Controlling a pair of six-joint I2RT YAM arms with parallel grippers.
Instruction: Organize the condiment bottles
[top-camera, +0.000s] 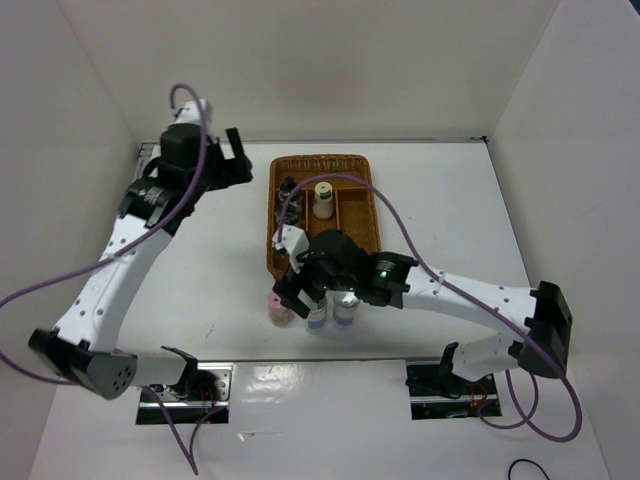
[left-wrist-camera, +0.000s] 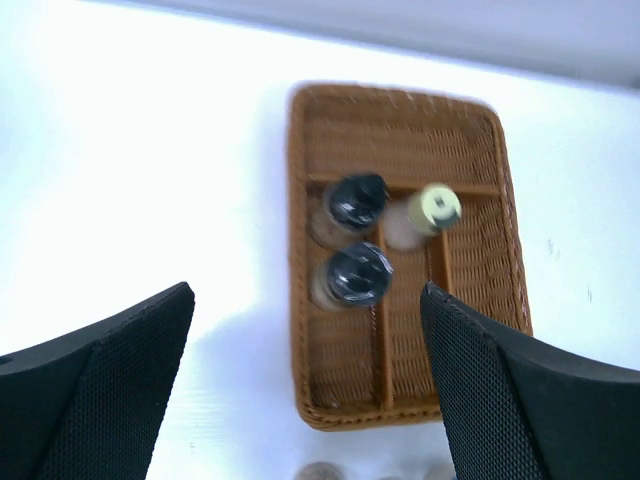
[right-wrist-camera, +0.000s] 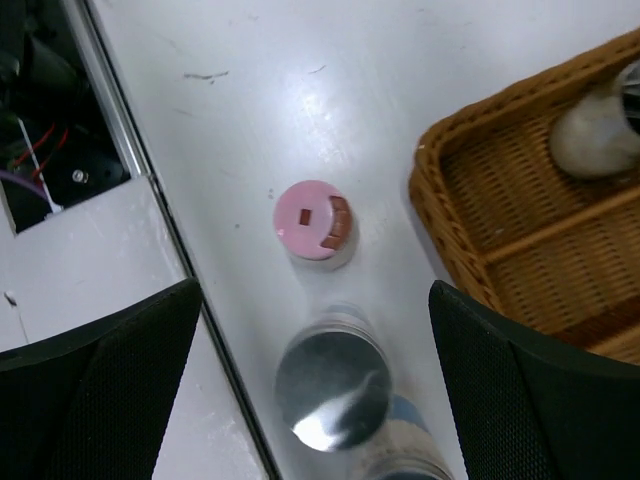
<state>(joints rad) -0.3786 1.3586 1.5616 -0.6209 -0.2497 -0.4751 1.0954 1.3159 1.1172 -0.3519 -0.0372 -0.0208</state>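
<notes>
Two black-capped bottles stand in the left lane of the brown wicker tray, and the yellow-green-capped beige bottle stands in the middle lane. They also show in the top view. The pink-capped bottle and two silver-topped, blue-banded bottles stand on the table in front of the tray. My right gripper is open above the nearer silver-topped bottle, not touching it. My left gripper is open and empty, high over the table left of the tray.
The tray has lengthwise dividers and a cross compartment at its far end. White walls enclose the table on three sides. A metal strip and the arm bases run along the near edge, close to the pink-capped bottle.
</notes>
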